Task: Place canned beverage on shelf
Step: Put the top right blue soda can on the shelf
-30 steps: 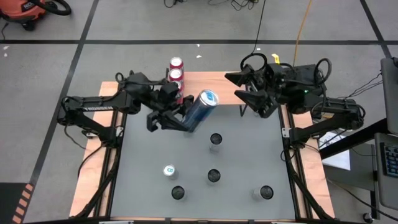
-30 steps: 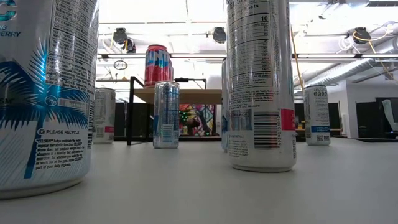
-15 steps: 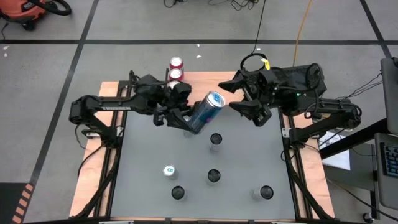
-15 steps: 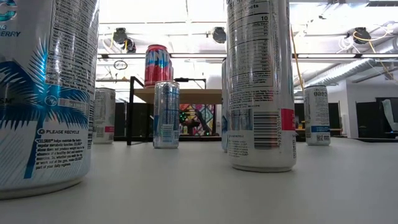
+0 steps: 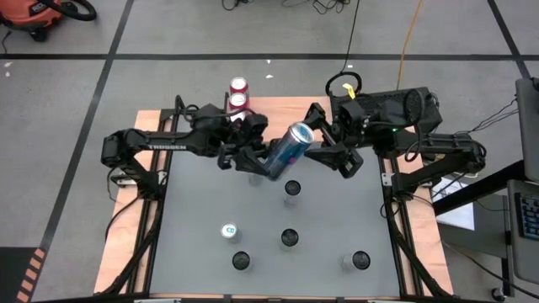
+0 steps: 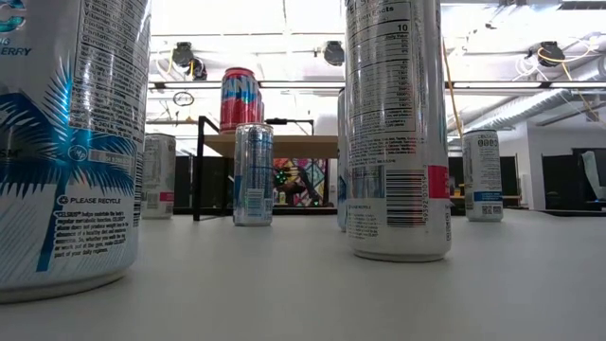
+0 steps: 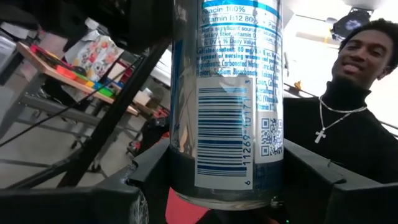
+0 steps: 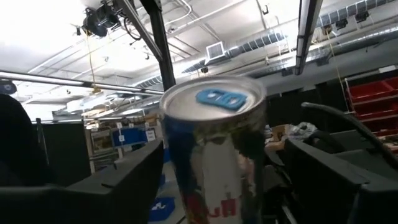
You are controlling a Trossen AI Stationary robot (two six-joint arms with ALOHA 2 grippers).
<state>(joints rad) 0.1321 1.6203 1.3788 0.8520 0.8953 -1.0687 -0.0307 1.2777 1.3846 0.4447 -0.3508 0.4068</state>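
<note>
Near can (image 6: 66, 142): "PLEASE RECYCLE". Held can (image 7: 227, 99): "Niacin 100%".

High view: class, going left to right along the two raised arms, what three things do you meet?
Left claw → tilted blue metal can that it holds → open right claw

Both arms reach inward over the far half of the table, their wrists almost meeting near its middle. The left gripper (image 5: 257, 159) is clamped on the lower body of a blue can (image 5: 288, 149), holding it tilted above the table. The right gripper (image 5: 324, 150) faces the can's top end, fingers spread wide on either side of it.
</note>
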